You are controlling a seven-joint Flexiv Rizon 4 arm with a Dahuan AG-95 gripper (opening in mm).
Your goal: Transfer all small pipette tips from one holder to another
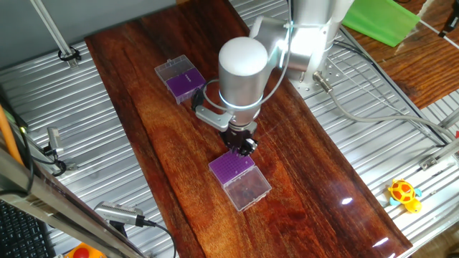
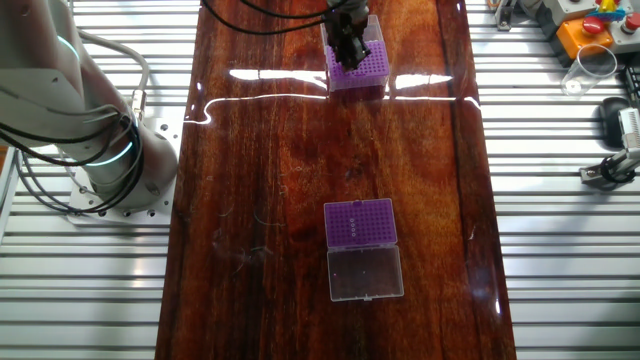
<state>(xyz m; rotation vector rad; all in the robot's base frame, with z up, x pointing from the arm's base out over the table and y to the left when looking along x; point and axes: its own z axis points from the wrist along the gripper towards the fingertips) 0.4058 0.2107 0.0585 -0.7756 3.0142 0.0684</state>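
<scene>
Two tip holders with purple inserts and open clear lids sit on the dark wooden board [image 1: 165,150]. One holder [image 1: 231,169] lies just under my gripper [image 1: 241,145]; in the other fixed view this holder [image 2: 368,66] is at the far end, with the gripper [image 2: 347,48] over its left part. The fingertips hang close above the insert and look close together, but their gap is not visible. The second holder [image 1: 181,79] stands apart; in the other fixed view it [image 2: 361,222] shows a few small specks, the pipette tips [image 2: 350,222]. No tip can be made out at the fingers.
Ribbed metal surfaces flank the board [image 2: 300,150]. The arm's base [image 2: 100,150] with cables stands beside it. A yellow toy [image 1: 404,193], a green sheet [image 1: 380,21], a clear cup [image 2: 592,65] and an orange button box [image 2: 590,25] lie off the board.
</scene>
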